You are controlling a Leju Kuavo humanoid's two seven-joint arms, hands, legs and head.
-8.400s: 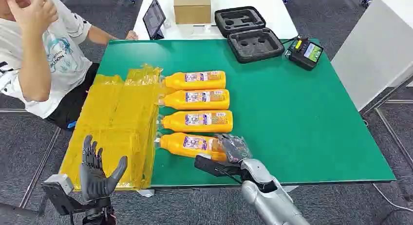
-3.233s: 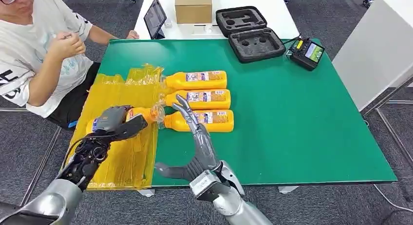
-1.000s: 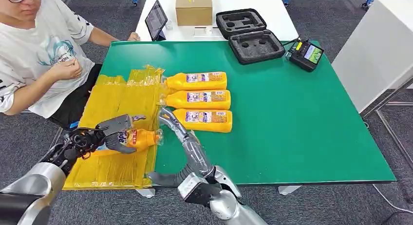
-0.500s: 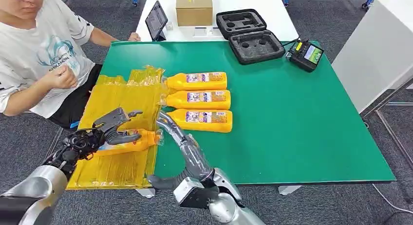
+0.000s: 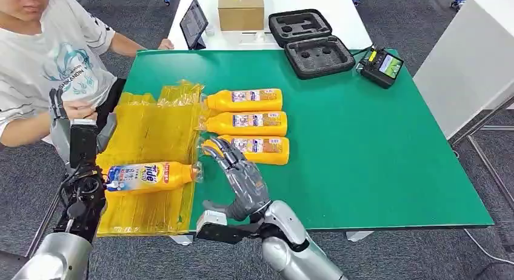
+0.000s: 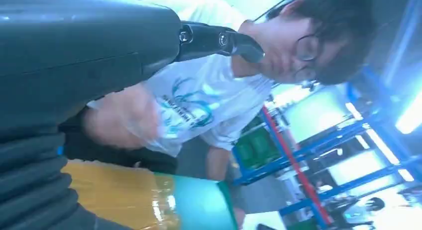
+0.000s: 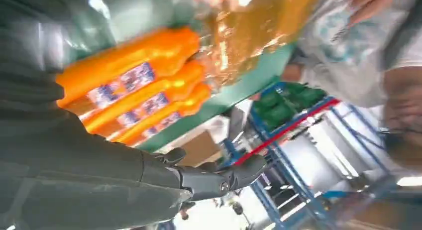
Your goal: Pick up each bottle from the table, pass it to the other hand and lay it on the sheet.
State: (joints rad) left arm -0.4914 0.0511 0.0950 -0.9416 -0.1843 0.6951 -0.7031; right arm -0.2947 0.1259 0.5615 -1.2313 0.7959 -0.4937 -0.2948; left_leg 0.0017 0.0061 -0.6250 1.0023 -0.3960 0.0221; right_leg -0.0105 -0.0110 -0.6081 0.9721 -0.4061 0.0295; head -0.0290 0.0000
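One bottle lies on the sheet; three wait on the counter.

Head view: the laid bottle [image 5: 150, 176] rests on the yellow sheet [image 5: 145, 134], cap toward 3 o'clock, near the sheet's edge. The left hand [image 5: 76, 133] is raised at 10 o'clock from it, fingers apart and holding nothing. The right hand [image 5: 239, 180] hovers with fingers apart, at 6 o'clock from the nearest of the three bottles [image 5: 245, 123], probably to take that one next. They lie side by side on the green counter [image 5: 376, 153]. A person [image 5: 45, 56] sits at the sheet's far corner.

Left wrist view: a dark finger [image 6: 219, 41] is stretched out, nothing held.

Right wrist view: the fingers [image 7: 214, 177] are apart, three orange bottles beyond.
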